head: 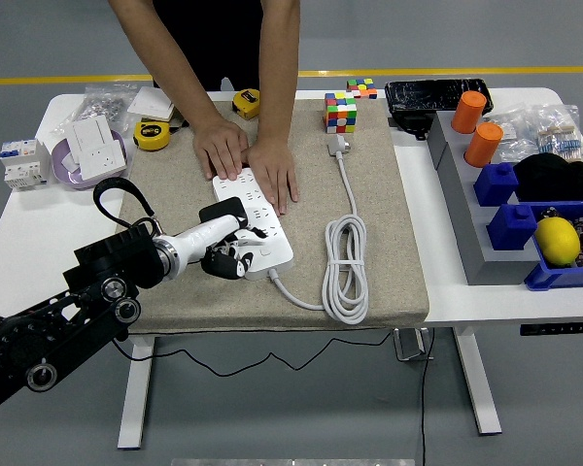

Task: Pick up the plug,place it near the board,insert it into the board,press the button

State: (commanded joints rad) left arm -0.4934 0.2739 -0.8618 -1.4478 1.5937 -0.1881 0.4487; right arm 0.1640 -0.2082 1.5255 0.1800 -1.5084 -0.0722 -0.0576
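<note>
A white power strip [264, 229] lies on the beige mat [379, 223]. A black plug [223, 211] with a thin black cord sits on the strip's near left part. My left hand [230, 255] hovers at the strip's near end, just in front of the plug, its black-tipped fingers curled and holding nothing. A person across the table presses both hands [248, 160] flat on the strip's far end. The strip's white cable [345, 262] lies coiled to the right. The button cannot be made out under my hand.
A colour cube [339, 113] and two yellow tape measures [152, 135] sit at the mat's far edge. White sockets [92, 150] lie far left. A grey rack [457, 184] with orange cylinders [482, 144], blue bins and a lemon [556, 240] fills the right.
</note>
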